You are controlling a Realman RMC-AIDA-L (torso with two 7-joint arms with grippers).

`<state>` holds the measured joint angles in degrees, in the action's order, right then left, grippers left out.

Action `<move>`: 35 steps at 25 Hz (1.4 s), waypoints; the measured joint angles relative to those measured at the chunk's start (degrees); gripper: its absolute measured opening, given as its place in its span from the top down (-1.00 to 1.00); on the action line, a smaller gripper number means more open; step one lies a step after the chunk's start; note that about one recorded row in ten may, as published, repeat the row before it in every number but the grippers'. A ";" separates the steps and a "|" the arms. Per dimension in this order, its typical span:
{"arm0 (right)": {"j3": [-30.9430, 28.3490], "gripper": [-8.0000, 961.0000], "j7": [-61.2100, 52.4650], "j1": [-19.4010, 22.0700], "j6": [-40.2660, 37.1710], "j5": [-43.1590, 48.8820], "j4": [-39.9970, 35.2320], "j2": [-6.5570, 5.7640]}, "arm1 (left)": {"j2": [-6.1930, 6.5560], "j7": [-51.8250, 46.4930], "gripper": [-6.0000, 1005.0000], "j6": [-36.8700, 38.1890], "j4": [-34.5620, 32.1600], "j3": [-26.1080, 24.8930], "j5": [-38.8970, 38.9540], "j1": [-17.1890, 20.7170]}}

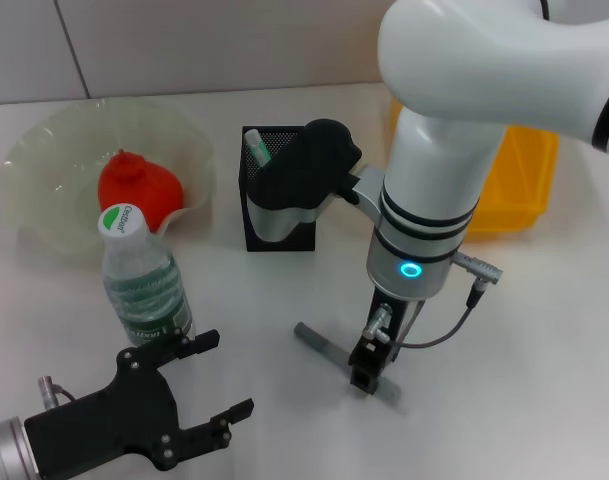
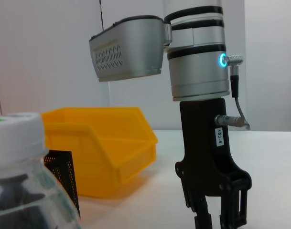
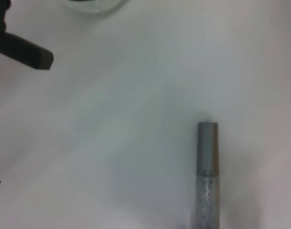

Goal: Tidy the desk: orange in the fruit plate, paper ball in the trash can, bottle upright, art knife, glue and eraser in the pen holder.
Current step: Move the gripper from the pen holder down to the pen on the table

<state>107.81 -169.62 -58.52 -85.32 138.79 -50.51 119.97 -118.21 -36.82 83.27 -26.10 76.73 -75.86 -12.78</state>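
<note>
Because the knife (image 1: 334, 352) is a thin, stiff, light bar lying flat on the desk (image 1: 544, 340), I judge it smooth and prone to skid, best pinched across its narrow middle. In the head view it runs slantwise at lower centre, and the right gripper (image 1: 367, 372) stands over it with the fingers down at the bar; whether they pinch it I cannot tell. The left gripper (image 1: 222, 378), lower left, has its fingers spread just beside the upright bottle (image 1: 141, 275).

In the left wrist view the right gripper (image 2: 216, 222) descends at lower right, tips cut off.

In the right wrist view the knife (image 3: 207, 176) sits lower right; a dark finger shows at upper left.
</note>
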 joint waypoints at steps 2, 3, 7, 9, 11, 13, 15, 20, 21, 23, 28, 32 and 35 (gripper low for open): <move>0.11 -0.12 0.00 -0.04 -0.05 -0.02 0.13 0.00 | 0.00 0.00 -0.56 0.05 0.00 0.00 0.00 -0.07; 0.11 -0.08 0.00 -0.05 -0.07 -0.02 0.54 0.00 | 0.00 -0.02 -0.56 0.06 0.00 0.00 -0.14 -0.11; 0.12 0.09 0.00 -0.11 -0.09 -0.02 1.00 0.00 | 0.00 -0.10 -0.56 0.06 0.00 0.00 -0.56 -0.15; 0.12 0.13 0.00 -0.11 -0.10 -0.06 1.00 0.00 | 0.00 -0.14 -0.56 0.06 0.00 0.00 -0.62 -0.19; 0.12 0.18 0.00 -0.11 -0.11 -0.11 0.88 0.00 | 0.00 -0.19 -0.56 0.09 -0.01 0.00 -0.62 -0.23; 0.12 0.23 0.04 -0.11 -0.16 -0.11 0.76 0.00 | 0.00 -0.22 -0.56 0.14 -0.06 0.00 -0.62 -0.23; 0.16 0.29 0.05 -0.11 -0.22 -0.11 0.76 0.00 | 0.00 -0.22 -0.56 0.15 -0.08 0.00 -0.62 -0.23; 0.72 0.46 0.08 -0.24 -0.71 -0.11 0.52 0.00 | 0.00 -0.24 -0.56 0.22 -0.16 0.00 -0.62 -0.26; 0.74 0.49 0.09 -0.24 -0.72 -0.11 0.53 0.00 | 0.00 -0.24 -0.56 0.23 -0.17 0.00 -0.62 -0.29; 0.74 0.55 0.10 -0.31 -0.73 -0.11 0.69 0.00 | 0.00 -0.23 -0.56 0.26 -0.18 0.00 -0.61 -0.33; 0.74 0.57 0.13 -0.35 -0.72 -0.11 0.58 0.00 | 0.00 -0.16 -0.56 0.42 -0.05 0.00 -0.61 -0.48; 0.73 0.58 0.21 -0.36 -0.75 -0.11 0.52 0.00 | 0.00 -0.15 -0.56 0.51 -0.01 0.00 -0.61 -0.52; 0.73 0.61 0.23 -0.23 -0.79 -0.10 0.42 0.00 | 0.00 -0.08 -0.56 0.53 0.00 0.00 -0.61 -0.52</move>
<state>108.54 -169.40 -58.75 -86.11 138.69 -50.09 119.97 -118.21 -36.90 83.80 -26.10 76.72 -76.46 -13.30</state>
